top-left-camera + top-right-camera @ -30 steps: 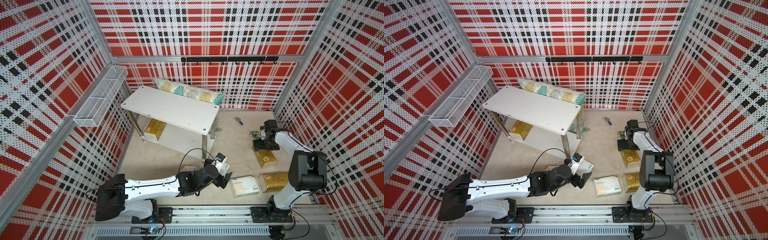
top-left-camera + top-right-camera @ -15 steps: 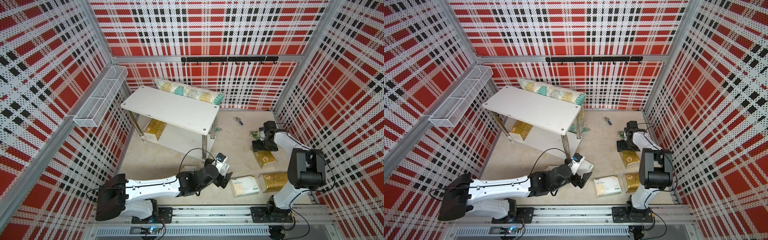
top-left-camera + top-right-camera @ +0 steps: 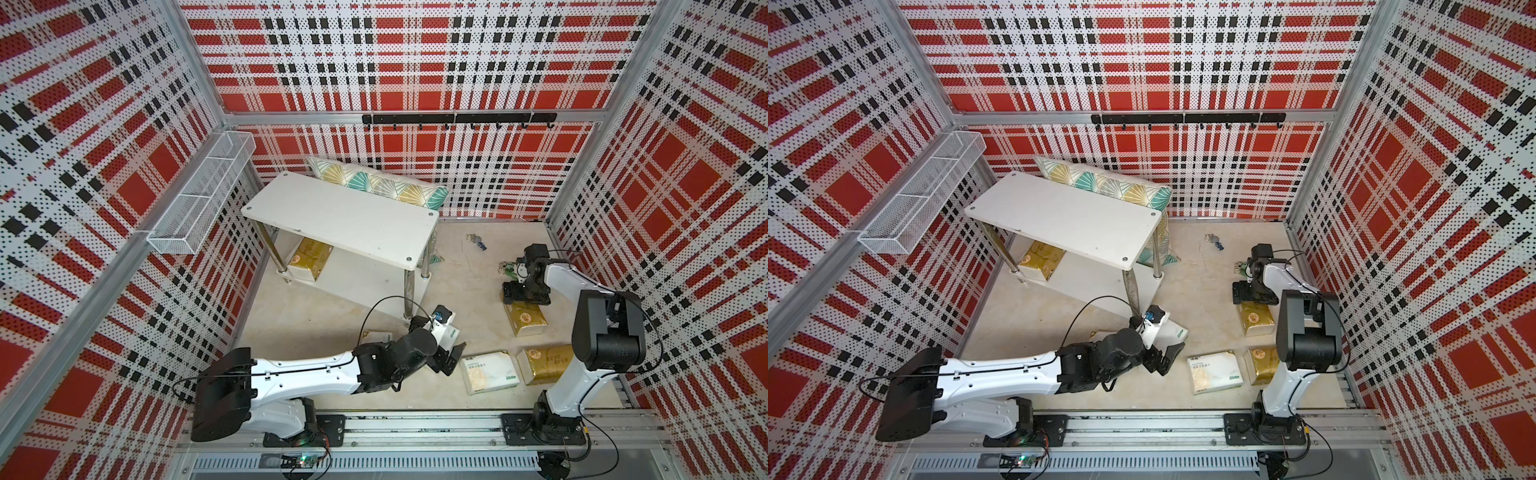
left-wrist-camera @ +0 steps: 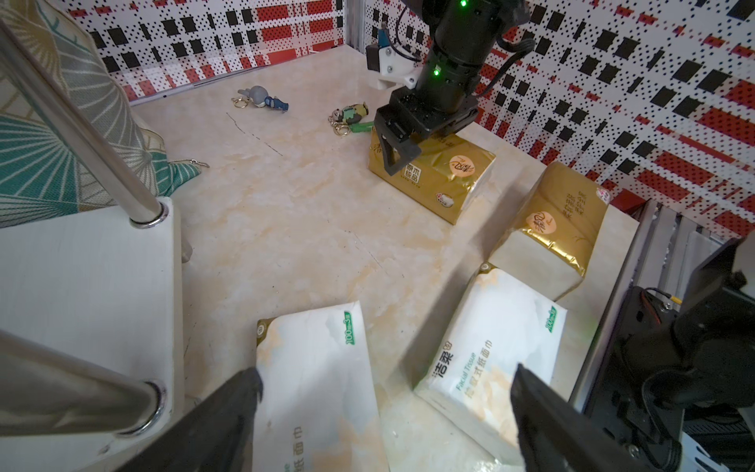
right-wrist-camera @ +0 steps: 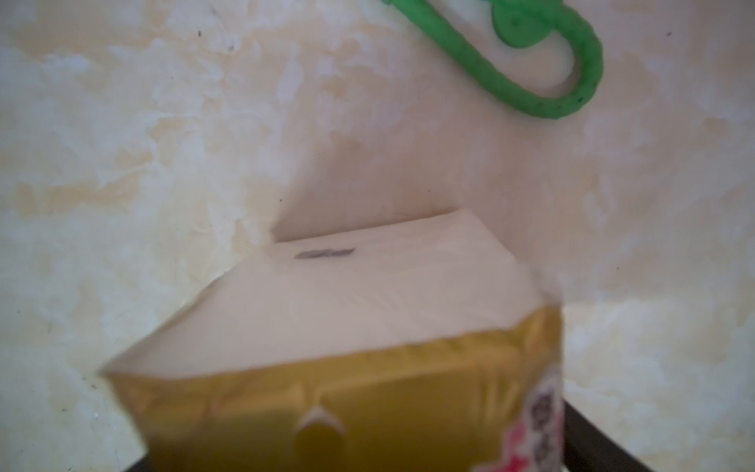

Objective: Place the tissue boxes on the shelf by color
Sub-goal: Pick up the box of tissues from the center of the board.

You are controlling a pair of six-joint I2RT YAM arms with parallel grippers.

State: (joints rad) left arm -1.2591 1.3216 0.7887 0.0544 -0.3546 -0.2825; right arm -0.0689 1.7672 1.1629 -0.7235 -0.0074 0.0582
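The white shelf (image 3: 340, 216) carries one gold tissue box (image 3: 309, 257) on its lower tier. My right gripper (image 3: 519, 297) is down over a second gold tissue box (image 3: 527, 319), its fingers (image 4: 394, 159) at the box's sides. That box (image 5: 347, 392) shows in the lower half of the right wrist view. A third gold box (image 3: 544, 363) lies nearer the front, beside a white tissue box (image 3: 490, 372). My left gripper (image 4: 384, 374) hangs open and empty over the floor, between that white box (image 4: 498, 351) and another white box (image 4: 318, 380).
A teal-and-gold pillow (image 3: 378, 185) leans behind the shelf. A wire basket (image 3: 199, 199) hangs on the left wall. Two keychains (image 3: 476, 241) (image 3: 507, 266) lie on the floor past the right gripper. A shelf leg (image 4: 81, 122) stands close to the left gripper.
The right gripper's jaws have started to close on the gold box under it; the arm has barely shifted. The left arm has not moved.
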